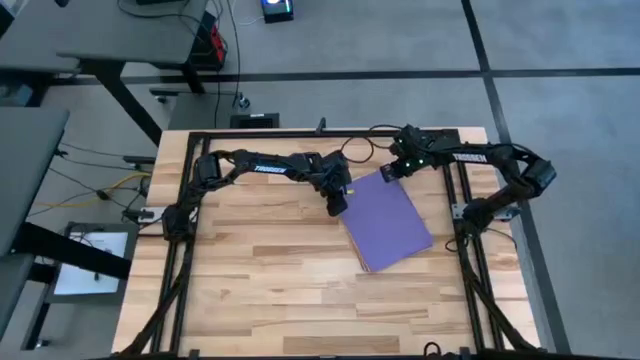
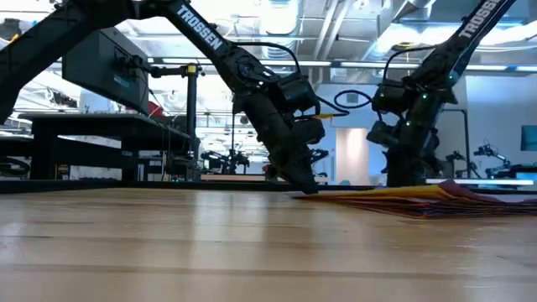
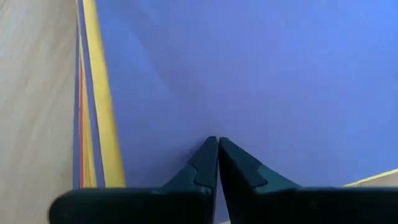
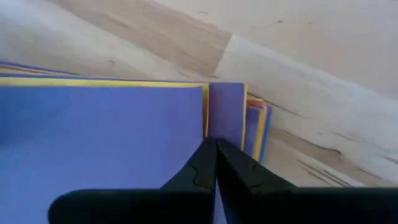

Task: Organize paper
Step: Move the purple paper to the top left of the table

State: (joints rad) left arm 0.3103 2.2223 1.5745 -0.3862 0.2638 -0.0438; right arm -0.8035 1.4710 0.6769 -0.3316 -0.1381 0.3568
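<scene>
Light wooden plank worktop, with a stack of thin rectangular coloured sheets of paper, purple on top, lying skewed on its right half.

Pressed down at two neighbouring corners of the far end, probably to pin and square the stack: yellow, orange and blue edges peeking out from under the purple sheet, so not yet aligned. Left arm stretched across from the left side, wrist bent steeply down, left claw pressed together, tips resting on the purple sheet at its left far corner. Right arm folded back from the right rail, elbow out, right claw likewise pressed together, tips on the top sheet at the far corner, pinching nothing.
</scene>
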